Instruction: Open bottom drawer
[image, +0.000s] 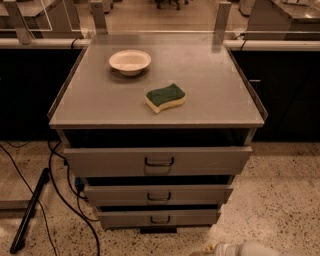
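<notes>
bottom drawer (125, 218) sits lowest in the stack, handle (160, 219) facing out. gripper (220, 248) is down by the floor (280, 200), probably low to meet that handle, can't tell if it's open or closed

No readable text or labels; pincer (214, 247), seemingly, at the bottom edge.

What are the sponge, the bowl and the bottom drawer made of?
Sponge: likely foam, yellow with a rough green top. Bowl: matte cream, maybe plastic or ceramic. Bottom drawer: grey metal, dull sheen. The tool sits at the bottom edge, below the drawer.
</notes>
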